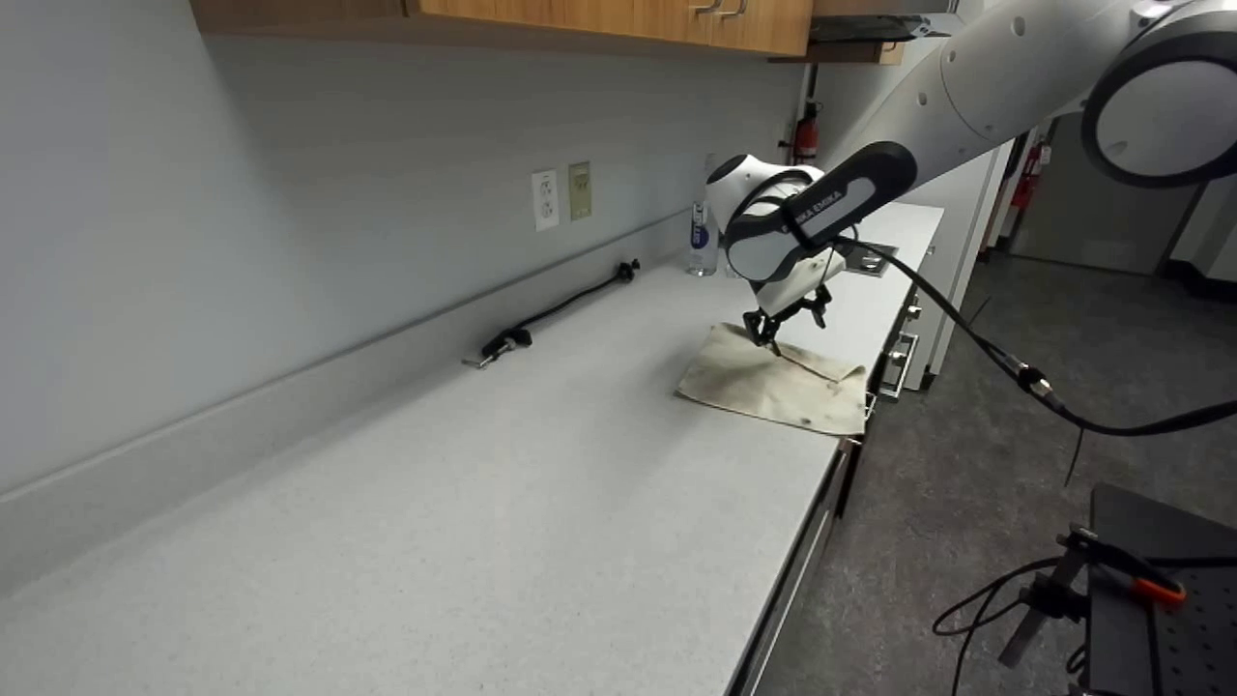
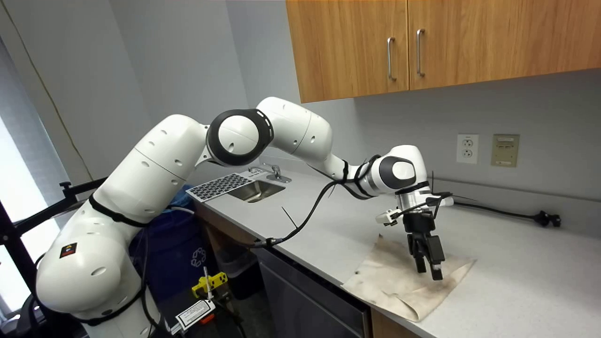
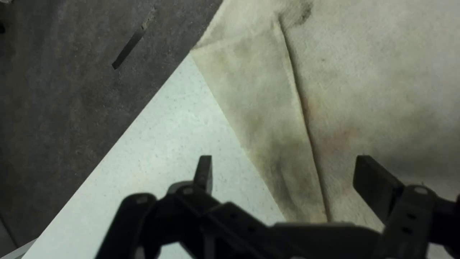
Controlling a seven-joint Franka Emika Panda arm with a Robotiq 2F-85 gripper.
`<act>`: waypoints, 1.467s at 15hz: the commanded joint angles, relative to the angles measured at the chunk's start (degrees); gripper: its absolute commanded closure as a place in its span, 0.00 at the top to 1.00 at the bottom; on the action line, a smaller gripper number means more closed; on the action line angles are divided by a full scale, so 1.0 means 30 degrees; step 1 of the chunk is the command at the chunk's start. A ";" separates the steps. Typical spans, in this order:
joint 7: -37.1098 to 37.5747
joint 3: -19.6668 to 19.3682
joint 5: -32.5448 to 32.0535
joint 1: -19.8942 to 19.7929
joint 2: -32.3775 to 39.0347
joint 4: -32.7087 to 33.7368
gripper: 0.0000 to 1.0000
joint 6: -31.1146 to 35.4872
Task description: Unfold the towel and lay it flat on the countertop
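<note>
The towel [image 1: 773, 391] lies mostly spread on the surface [image 1: 503, 503] and reaches its front edge, with a folded strip [image 3: 262, 108] turned over along the side away from the sink [image 2: 256, 191]. In the wrist view the fingers [image 3: 375, 187] stand wide apart, holding nothing: 1 is over bare surface, the other over cloth, with the strip between them. Whether a tip touches the towel I can't tell.

The step in hand, I judge, is turning that strip out. Closing straight from here could bunch both layers; better to come in at the strip's loose edge, pinch the top layer alone, lift slightly and swing it away from the sink, lowering it gently. A sideways drag might pull the towel off the front edge.

The surface is long, pale and speckled. In an exterior view a black cable [image 1: 572, 301] lies left of the towel beside the backsplash [image 1: 290, 416], and a bottle [image 1: 702, 232] stands farther off. Wooden cabinets [image 2: 450, 47] hang above 2 wall plates [image 2: 467, 148]; a blue bin [image 2: 173, 263] shows at left.
</note>
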 commanded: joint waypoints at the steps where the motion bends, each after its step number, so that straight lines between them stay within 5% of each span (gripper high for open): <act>1: -0.0448 -0.0082 -0.0613 0.0014 -0.0762 -0.1626 1.00 -0.0013; 22: 0.0255 -0.1347 -0.1888 -0.0178 -0.0409 -0.2085 1.00 -0.0290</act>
